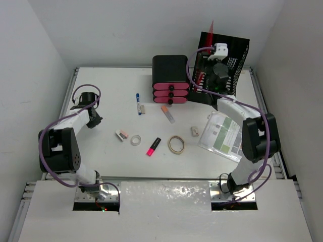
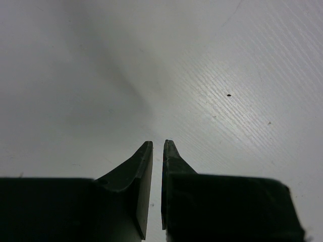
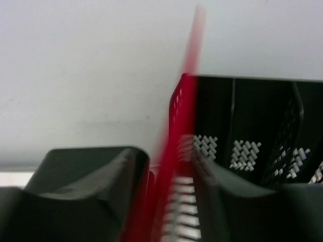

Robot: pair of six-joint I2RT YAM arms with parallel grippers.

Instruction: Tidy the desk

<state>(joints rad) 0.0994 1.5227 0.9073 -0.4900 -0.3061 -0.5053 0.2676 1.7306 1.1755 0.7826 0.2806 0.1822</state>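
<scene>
The white desk [image 1: 111, 156] holds scattered stationery. My right gripper [image 1: 212, 59] is raised at the black mesh organizer [image 1: 237, 50] at the back right. It is opening around a thin red flat item [image 1: 211, 27] that sticks up above the organizer's rim. In the right wrist view the red item [image 3: 184, 101] runs blurred between my fingers [image 3: 101, 171], beside the mesh wall [image 3: 252, 131]. My left gripper [image 1: 92, 120] hangs low over the desk's left side. In the left wrist view it [image 2: 157, 143] is shut and empty over bare desk [image 2: 227, 75].
A black drawer unit with pink drawers [image 1: 170, 80] stands at the back middle. On the desk lie a blue marker [image 1: 137, 103], an orange-capped pen [image 1: 168, 113], an eraser [image 1: 121, 134], a tape roll [image 1: 136, 140], a pink highlighter [image 1: 153, 146], a rubber band [image 1: 176, 144] and a leaflet [image 1: 222, 135].
</scene>
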